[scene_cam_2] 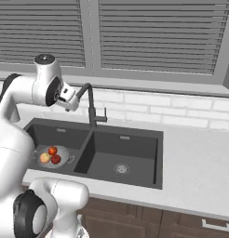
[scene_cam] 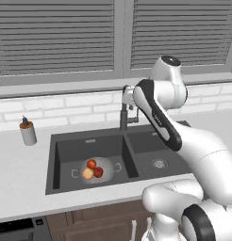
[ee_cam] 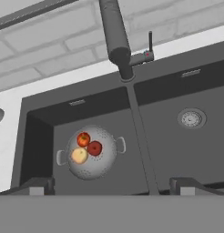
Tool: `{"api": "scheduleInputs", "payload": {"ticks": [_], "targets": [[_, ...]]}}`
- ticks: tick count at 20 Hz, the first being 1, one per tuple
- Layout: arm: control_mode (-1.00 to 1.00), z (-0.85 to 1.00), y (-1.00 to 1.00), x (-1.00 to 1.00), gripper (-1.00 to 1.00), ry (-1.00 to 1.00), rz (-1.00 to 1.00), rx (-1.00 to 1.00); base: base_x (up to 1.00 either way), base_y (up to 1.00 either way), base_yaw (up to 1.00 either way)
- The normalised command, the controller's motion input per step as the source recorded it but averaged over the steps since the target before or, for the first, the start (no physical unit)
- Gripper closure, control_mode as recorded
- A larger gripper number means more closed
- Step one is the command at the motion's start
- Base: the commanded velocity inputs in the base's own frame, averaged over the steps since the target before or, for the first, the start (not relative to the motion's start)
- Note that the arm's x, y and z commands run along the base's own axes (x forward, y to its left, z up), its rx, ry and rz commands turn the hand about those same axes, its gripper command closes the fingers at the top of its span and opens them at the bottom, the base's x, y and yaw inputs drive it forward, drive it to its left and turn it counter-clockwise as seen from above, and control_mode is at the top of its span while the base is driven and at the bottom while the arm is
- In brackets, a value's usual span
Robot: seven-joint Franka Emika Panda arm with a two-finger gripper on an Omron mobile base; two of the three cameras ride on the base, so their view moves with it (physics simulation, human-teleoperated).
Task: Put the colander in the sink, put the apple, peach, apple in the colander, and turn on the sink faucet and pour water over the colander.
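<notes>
fruit loaded, water not yet running

the colander [scene_cam: 100, 169] is sitting in the sink's [scene_cam: 132, 162] left basin holding two apples and the peach [scene_cam: 87, 174]; the hand [ee_cam: 111, 185] is hovering wide open and empty near the sink faucet [scene_cam_2: 91, 108].

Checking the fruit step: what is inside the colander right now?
The colander holds two red apples and the peach, huddled together. The fruit covers part of its floor, and the colander hides the basin drain beneath.
</notes>
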Motion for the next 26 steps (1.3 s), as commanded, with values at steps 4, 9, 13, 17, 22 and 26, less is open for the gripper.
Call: {"api": "scheduleInputs", "payload": {"ticks": [4, 9, 13, 17, 22, 26], "targets": [[-1.00, 0.08, -0.27, 0.28, -1.00, 0.00, 0.02, -0.03, 0.00, 0.00, 0.00], [-1.00, 0.00, -0.11, 0.43, -1.00, 0.00, 0.07, -0.04, 0.00, 0.00, 0.00], [-1.00, -0.02, -0.02, 0.53, -1.00, 0.00, 0.06, -0.01, 0.00, 0.00, 0.00], [-1.00, 0.00, -0.05, 0.47, -1.00, 0.00, 0.06, 0.00, 0.00, 0.00, 0.00], [-1.00, -0.16, 0.00, 0.35, -1.00, 0.05, 0.04, -0.01, 0.00, 0.00, 0.00], [-1.00, -0.14, 0.00, 0.33, -1.00, 0.02, 0.01, -0.03, 0.00, 0.00, 0.00]]}}
